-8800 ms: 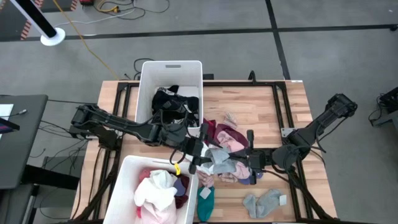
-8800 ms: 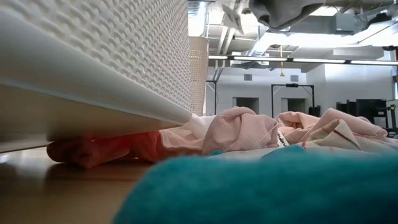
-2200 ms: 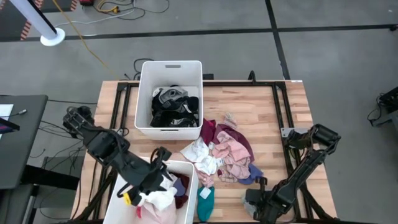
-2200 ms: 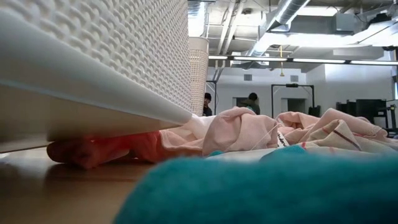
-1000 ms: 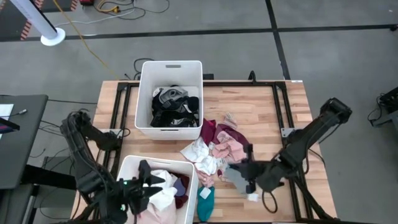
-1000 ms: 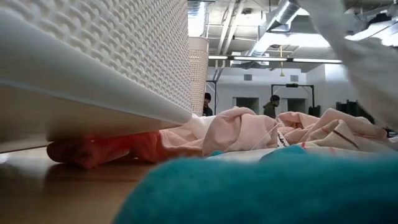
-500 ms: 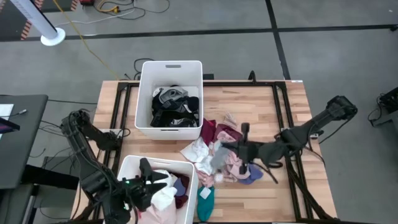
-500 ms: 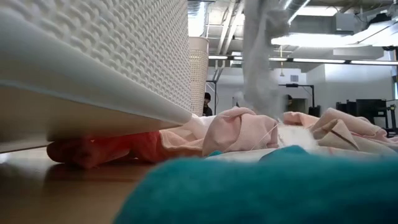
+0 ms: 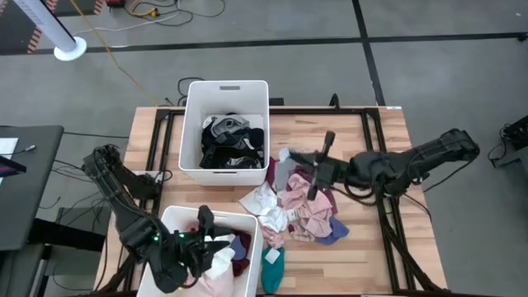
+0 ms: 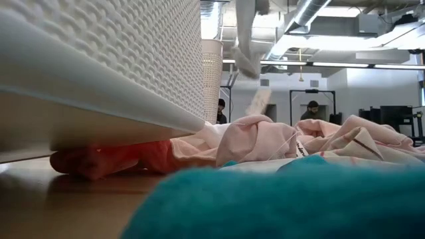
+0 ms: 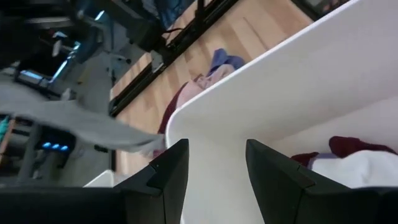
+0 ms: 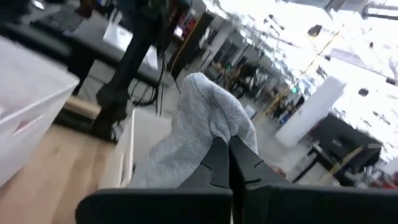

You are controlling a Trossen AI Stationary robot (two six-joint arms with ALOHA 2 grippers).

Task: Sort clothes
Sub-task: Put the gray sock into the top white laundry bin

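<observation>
Grey sock lifted off the table

Your right gripper point(image 9: 323, 165), clamped on the soft grey knit sock point(image 9: 285, 169), has carried it toward the far white plastic bin point(image 9: 226, 92); left gripper point(image 11: 214, 171) hangs half-open, empty.

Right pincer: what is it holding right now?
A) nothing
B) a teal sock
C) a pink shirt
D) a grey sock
D: the right pincer is shut on a grey sock, which hangs above the table beside the far bin in the high view.
</observation>
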